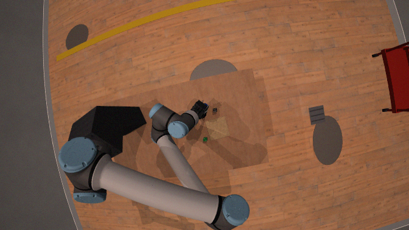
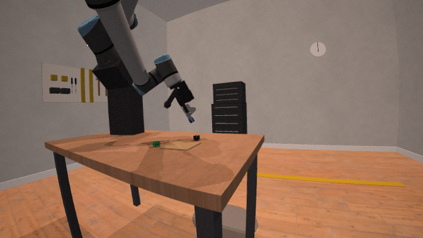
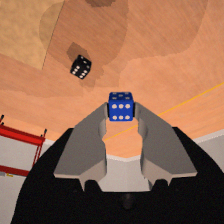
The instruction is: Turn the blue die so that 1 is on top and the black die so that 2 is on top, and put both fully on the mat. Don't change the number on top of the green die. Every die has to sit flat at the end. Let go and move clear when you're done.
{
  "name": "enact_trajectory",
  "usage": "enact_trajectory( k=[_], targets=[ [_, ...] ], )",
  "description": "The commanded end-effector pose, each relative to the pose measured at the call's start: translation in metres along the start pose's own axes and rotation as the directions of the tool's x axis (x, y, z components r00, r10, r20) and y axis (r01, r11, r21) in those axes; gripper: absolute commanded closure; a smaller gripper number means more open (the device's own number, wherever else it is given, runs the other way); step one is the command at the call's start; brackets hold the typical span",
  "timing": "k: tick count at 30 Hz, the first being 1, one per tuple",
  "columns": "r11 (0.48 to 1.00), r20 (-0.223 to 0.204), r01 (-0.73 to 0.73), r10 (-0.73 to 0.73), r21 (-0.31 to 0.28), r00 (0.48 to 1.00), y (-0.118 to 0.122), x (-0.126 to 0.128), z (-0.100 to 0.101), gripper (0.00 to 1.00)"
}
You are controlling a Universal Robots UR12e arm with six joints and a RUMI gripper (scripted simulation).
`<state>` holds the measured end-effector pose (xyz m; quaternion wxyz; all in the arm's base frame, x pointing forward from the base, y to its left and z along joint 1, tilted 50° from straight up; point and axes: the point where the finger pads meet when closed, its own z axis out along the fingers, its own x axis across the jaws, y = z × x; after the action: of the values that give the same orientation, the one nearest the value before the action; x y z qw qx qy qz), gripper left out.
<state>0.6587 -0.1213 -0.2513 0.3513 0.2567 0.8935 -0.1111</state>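
Note:
My gripper (image 3: 120, 103) (image 2: 191, 119) (image 1: 206, 107) is shut on the blue die (image 3: 121, 106) (image 2: 191, 119) and holds it tilted, well above the table. In the wrist view the die's face toward the camera shows six pips. The black die (image 1: 215, 110) (image 2: 196, 137) (image 3: 80, 67) lies on the table just beyond the far edge of the tan mat (image 1: 217, 128) (image 2: 182, 145), off it. The green die (image 1: 205, 139) (image 2: 156, 143) lies on the table beside the mat's near left corner, off it.
The wooden table (image 2: 176, 176) (image 1: 243, 91) carries the arm's black base (image 2: 125, 110) (image 1: 103, 128) at its far left. A black drawer cabinet (image 2: 229, 107) stands behind the table. A red cart (image 1: 395, 79) stands to one side on the floor.

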Motion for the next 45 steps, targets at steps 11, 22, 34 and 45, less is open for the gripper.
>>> enact_trajectory(
  k=[11,22,34,45],
  targets=[
    [0.938,-0.001,0.002,-0.003,-0.346,1.000,-0.003,0.002,0.002,0.94],
    [0.887,-0.002,0.003,-0.004,-0.462,1.000,-0.003,0.002,0.002,0.94],
    [0.878,0.000,0.002,-0.002,-0.480,1.000,-0.004,0.001,0.003,0.94],
    [0.878,0.000,0.002,-0.003,-0.480,1.000,-0.012,0.001,0.019,0.94]
  ],
)
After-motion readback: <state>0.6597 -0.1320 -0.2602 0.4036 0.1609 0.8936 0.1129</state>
